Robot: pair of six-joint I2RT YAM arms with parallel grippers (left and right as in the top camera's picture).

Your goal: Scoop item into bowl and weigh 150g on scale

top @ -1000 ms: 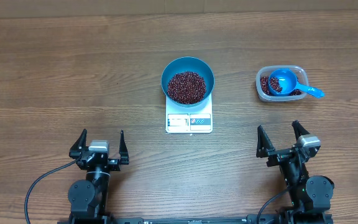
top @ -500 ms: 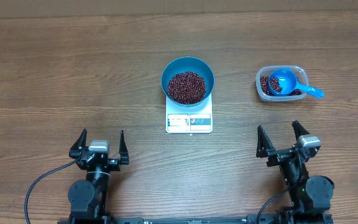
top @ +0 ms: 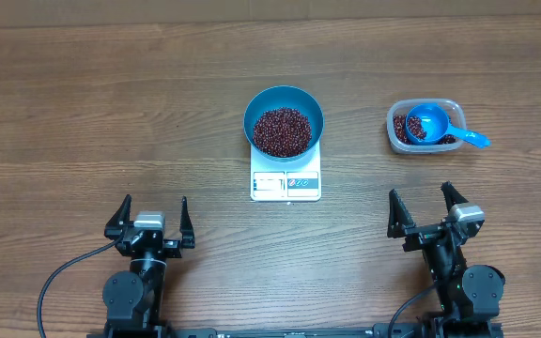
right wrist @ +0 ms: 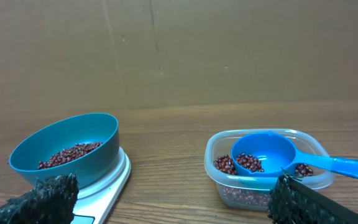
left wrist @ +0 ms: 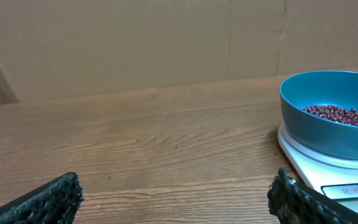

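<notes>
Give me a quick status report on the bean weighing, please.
Left gripper, right gripper open, empty. Beans in blue bowl on scale. Scoop in tub. Nothing in the way.

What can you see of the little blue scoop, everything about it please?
The scoop is bright blue, smooth and plastic-looking: a round cup with a flat, straight handle. It lies open side up in the clear tub on the right side of the table, with its cup inside and its handle crossing the rim and sticking out to the right. A few red-brown beans sit in its cup, and more lie in the tub. Nothing else touches it.
</notes>
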